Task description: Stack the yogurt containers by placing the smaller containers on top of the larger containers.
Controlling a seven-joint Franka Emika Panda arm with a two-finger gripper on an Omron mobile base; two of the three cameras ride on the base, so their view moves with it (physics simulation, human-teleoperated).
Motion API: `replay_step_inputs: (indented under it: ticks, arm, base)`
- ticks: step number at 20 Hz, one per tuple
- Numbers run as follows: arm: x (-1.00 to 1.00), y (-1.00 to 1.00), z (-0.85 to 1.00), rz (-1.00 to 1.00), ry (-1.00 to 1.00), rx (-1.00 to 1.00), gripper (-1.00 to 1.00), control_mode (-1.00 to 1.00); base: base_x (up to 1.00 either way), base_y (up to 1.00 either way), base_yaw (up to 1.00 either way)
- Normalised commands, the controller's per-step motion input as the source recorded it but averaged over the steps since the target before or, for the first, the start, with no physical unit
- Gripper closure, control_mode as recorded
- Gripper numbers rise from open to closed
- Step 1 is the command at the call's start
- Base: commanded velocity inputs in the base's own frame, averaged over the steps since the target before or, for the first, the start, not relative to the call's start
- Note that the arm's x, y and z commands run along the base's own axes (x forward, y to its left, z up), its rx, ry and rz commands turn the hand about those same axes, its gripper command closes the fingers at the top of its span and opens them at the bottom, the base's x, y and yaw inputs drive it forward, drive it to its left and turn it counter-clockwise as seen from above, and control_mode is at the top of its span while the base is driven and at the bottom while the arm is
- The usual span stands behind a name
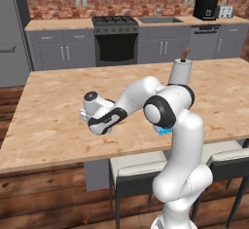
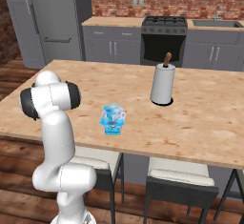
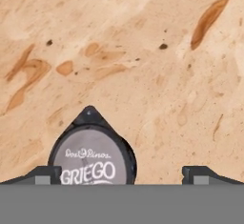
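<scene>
Two things of the task are showing in the right base view: a small translucent light-blue cup (image 2: 113, 113) is sitting on top of a squarish light-blue tub (image 2: 113, 129), a little left of the frame's middle, so this part of the stack looks done already. The white paper roll (image 2: 162, 85) is standing well apart, toward the upper right on the table (image 2: 200, 123).

In the left base view the arm is bending to the left, and the gripper (image 1: 92, 118) is pointing down over the table in the left middle of the frame. A blue corner of the tub (image 1: 165, 131) is peeking out behind the arm's elbow.

In the hand view a tiny dark round cup (image 3: 92, 154) with a pale lid is lying at the lower left, just beside the left finger (image 3: 40, 175). The fingers are standing wide apart and holding nothing. I judge the hand is hanging above this cup to pick it up, but the cup is off-centre, so a shift to its side seems needed first.
</scene>
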Motion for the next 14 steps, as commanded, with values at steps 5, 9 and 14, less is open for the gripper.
replay_step_inputs:
  ticks: [5,9,14]
  arm:
    - [0.00,0.00,0.00,0.00,0.00,0.00,-1.00,-1.00]
    - [-0.04,-0.06,0.03,0.00,0.00,0.02,-1.00,-1.00]
    - [-0.08,-0.10,0.05,-0.03,0.00,0.02,-1.00,-1.00]
  base:
    - [0.00,0.00,0.00]
    - [0.00,0.00,0.00]
    - [0.00,0.00,0.00]
